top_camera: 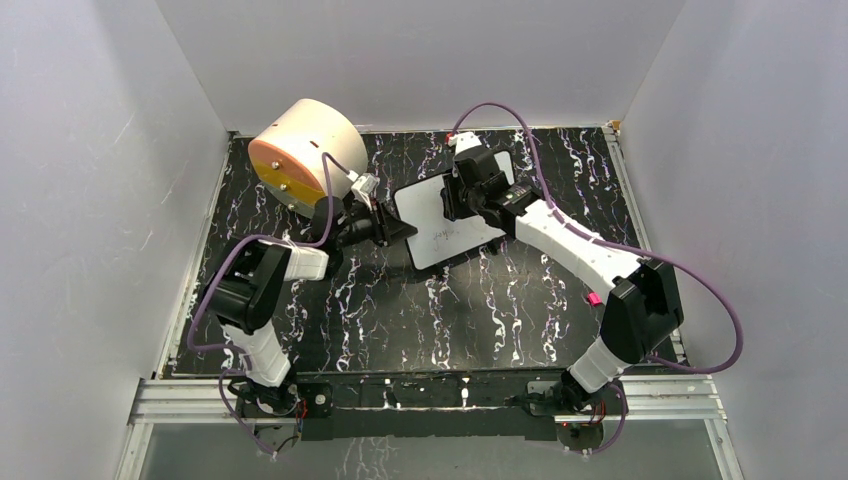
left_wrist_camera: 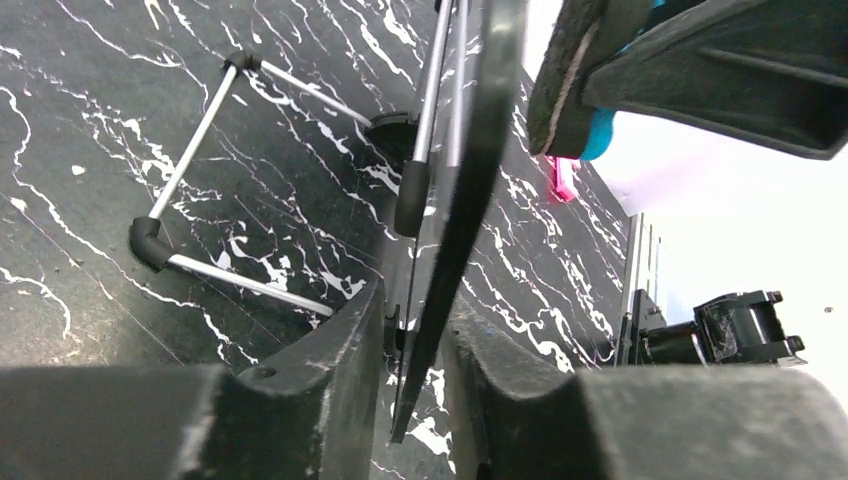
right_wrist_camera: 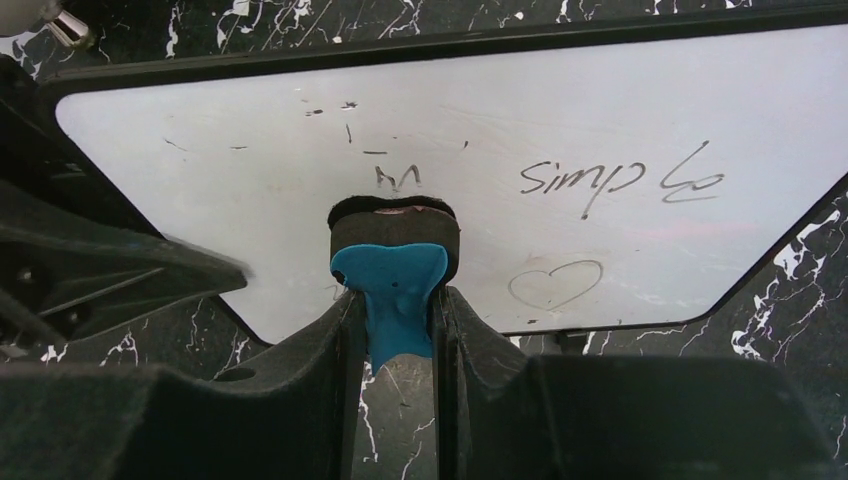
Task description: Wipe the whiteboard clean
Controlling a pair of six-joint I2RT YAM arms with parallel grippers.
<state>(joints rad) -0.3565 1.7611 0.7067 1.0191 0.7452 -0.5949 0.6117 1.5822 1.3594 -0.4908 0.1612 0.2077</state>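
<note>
The whiteboard [top_camera: 452,222] is a small white board with a black edge, tilted on its wire stand in the middle of the table. In the right wrist view the whiteboard [right_wrist_camera: 600,130] carries handwriting and a drawn heart. My left gripper [top_camera: 398,229] is shut on the board's left edge [left_wrist_camera: 455,250], seen edge-on between the fingers. My right gripper [right_wrist_camera: 392,330] is shut on a blue eraser [right_wrist_camera: 392,290] whose black felt pad is just off the board's face. In the top view the right gripper [top_camera: 462,195] is over the board's upper part.
A large cream cylinder with an orange face [top_camera: 300,155] lies at the back left, just behind the left arm. A small pink object [top_camera: 593,298] lies on the black marbled table [top_camera: 450,320] by the right arm. Grey walls enclose the table.
</note>
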